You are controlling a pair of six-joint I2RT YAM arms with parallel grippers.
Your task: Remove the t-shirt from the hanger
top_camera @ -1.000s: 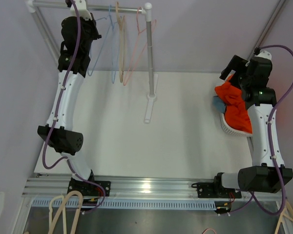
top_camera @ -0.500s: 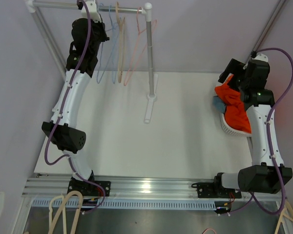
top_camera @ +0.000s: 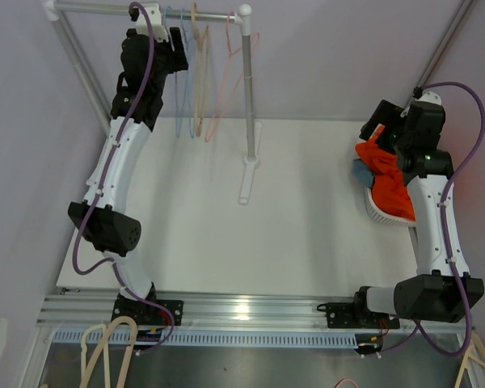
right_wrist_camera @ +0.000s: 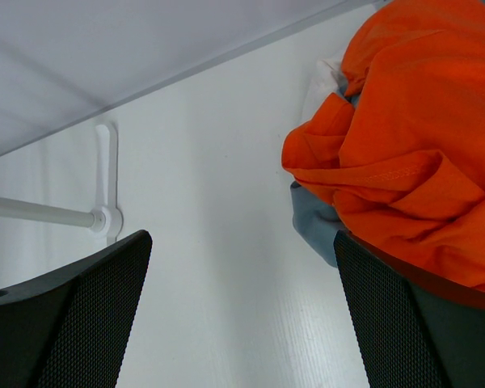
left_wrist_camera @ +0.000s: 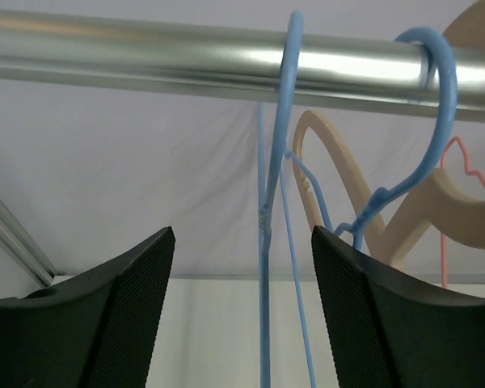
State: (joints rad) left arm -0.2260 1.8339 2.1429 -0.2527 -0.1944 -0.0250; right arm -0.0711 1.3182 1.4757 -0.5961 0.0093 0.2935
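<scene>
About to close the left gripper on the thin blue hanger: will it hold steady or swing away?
Likely swings: the thin blue hanger hangs from the rail by its hook alone. It looks slender, so probably light and a bit springy. The tan hanger close beside it may get knocked too.

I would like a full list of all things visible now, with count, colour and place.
rail: one, silver, far left
blue hangers: two, blue, hooked on the rail
beige hanger: one, beige, on the rail
pink hanger: one, pink, on the rail
t-shirt: one, orange, in the basket at the right
cloth: one, blue-grey, under the t-shirt
basket: one, white, right table edge
table: one, white
left gripper: open, black, at the blue hangers
right gripper: open, black, above the t-shirt
</scene>
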